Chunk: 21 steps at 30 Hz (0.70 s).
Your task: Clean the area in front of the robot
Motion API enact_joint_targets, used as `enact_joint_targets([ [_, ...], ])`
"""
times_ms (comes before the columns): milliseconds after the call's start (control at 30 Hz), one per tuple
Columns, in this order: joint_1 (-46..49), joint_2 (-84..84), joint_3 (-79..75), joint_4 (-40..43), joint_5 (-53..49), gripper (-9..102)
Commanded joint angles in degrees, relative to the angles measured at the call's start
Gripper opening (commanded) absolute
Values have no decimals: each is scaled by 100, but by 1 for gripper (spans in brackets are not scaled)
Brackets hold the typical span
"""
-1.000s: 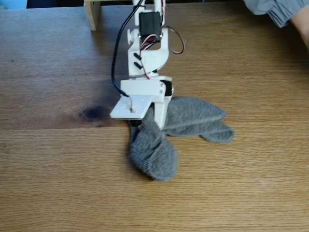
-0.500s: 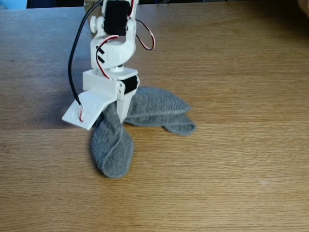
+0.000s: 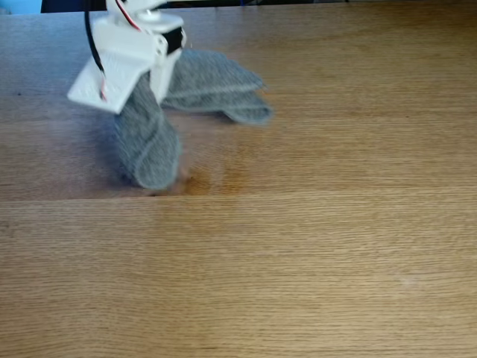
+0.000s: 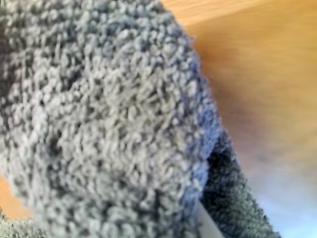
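In the fixed view the white robot (image 3: 138, 41) reaches down at the upper left of the oak tabletop (image 3: 313, 246), its gripper (image 3: 153, 82) clenched on a grey terry cloth (image 3: 149, 142). One lobe hangs below the gripper and touches the wood; two more spread flat to its right. In the wrist view the cloth (image 4: 109, 119) is close and blurred. No writing or labels are readable anywhere

The robot (image 3: 130, 45) is cut off by the fixed view's top edge, its fingers (image 3: 160, 82) buried in the grey cloth (image 3: 149, 142).
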Motion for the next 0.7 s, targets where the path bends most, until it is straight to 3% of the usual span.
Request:
enact_joint_targets([
  [0, 896, 1784, 782, 44, -686, 0],
  [200, 2021, 2584, 2663, -554, -2039, 0],
  [500, 2953, 2013, 5168, -4192, -2250, 0],
  [633, 2821, 1978, 5643, -4869, -2408, 1],
  [667, 2777, 1995, 5660, -4904, -2408, 5],
])
